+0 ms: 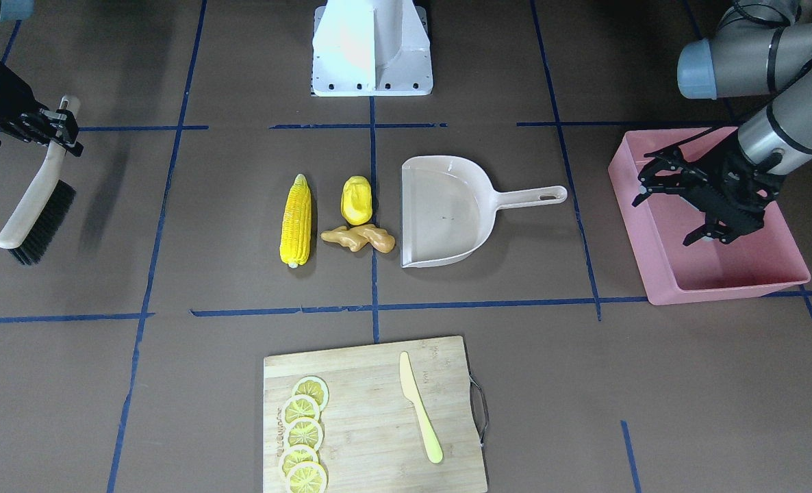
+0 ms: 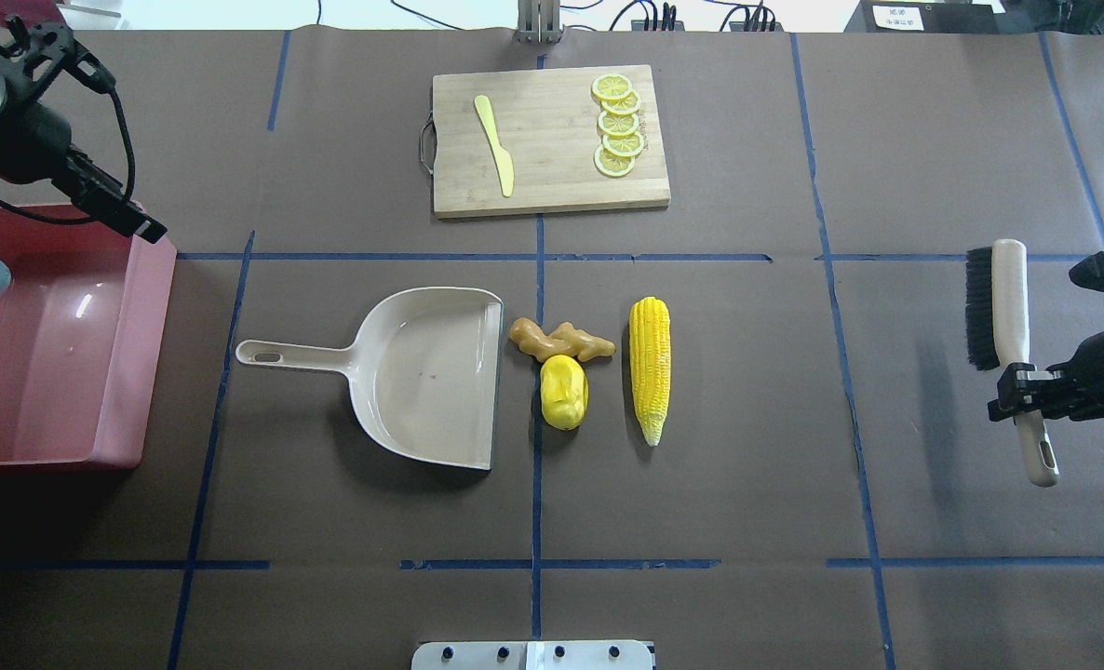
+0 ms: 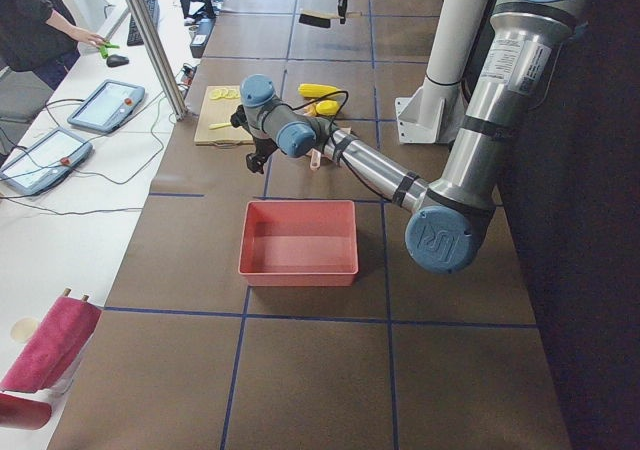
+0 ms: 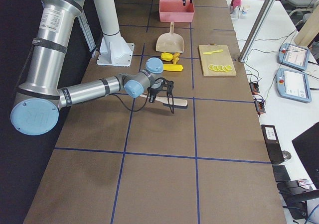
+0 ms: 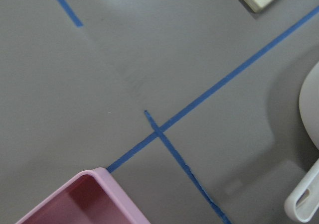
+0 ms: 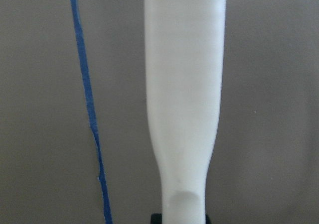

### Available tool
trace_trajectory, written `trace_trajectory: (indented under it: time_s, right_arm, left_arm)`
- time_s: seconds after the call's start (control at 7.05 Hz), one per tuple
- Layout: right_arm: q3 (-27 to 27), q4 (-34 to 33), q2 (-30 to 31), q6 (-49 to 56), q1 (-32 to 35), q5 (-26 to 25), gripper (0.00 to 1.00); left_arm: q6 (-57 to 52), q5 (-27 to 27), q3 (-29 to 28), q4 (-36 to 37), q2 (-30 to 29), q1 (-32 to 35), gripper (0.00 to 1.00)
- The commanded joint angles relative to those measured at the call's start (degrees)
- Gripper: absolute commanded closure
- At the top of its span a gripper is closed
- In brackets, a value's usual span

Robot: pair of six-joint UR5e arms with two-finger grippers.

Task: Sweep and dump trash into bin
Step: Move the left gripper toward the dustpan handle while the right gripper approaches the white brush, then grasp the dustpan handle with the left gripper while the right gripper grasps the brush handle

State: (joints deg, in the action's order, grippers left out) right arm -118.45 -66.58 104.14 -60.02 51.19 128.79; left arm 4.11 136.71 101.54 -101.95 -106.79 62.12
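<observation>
The trash lies mid-table: a yellow corn cob [image 1: 296, 220] [image 2: 651, 368], a stubby yellow lumpy vegetable [image 1: 356, 200] [image 2: 563, 392] and a tan ginger root [image 1: 358, 237] [image 2: 561, 341], just beside the open mouth of a beige dustpan [image 1: 447, 209] [image 2: 431, 372]. The pink bin [image 1: 635, 233] [image 2: 154, 344] stands on my left side. My left gripper [image 1: 663, 219] hangs open and empty over the bin. My right gripper [image 1: 60, 127] [image 2: 1027, 386] is shut on the handle of a beige brush [image 1: 40, 205] [image 2: 997, 307] with black bristles, held far to my right of the trash.
A wooden cutting board [image 1: 378, 411] [image 2: 552, 140] with lemon slices [image 2: 617, 126] and a pale yellow knife [image 2: 494, 144] lies at the far side. The robot base [image 1: 372, 48] is at the near edge. Blue tape lines cross the brown table.
</observation>
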Motion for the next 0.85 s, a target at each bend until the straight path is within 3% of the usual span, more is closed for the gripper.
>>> trace_trajectory:
  time_s: [0.0,0.28,0.43,0.71]
  right_arm:
    - [-0.99,-0.31,-2.18,-0.1,-0.91,-0.65,1.0]
    - [-1.0,-0.48,-3.59,-0.18,-1.88,-0.91,1.0]
    - [-1.17,-2.92,-5.94,-0.19,-2.23,-0.82,1.0]
    - [-3.45,-18.43,-15.49,-0.19,-2.24,-0.91,1.0]
  left_arm:
    - [0.46,-0.22,0.24,-2.37,-0.96,-1.12,0.0]
    - [-0.15,-10.71,3.13,-1.84,-0.79,-7.07,0.0]
    - [-0.24,-10.24,4.97,-2.11,-0.79,-7.54,0.0]
    - [-2.5,-10.85,9.02,-1.41,-1.05,-13.48,0.0]
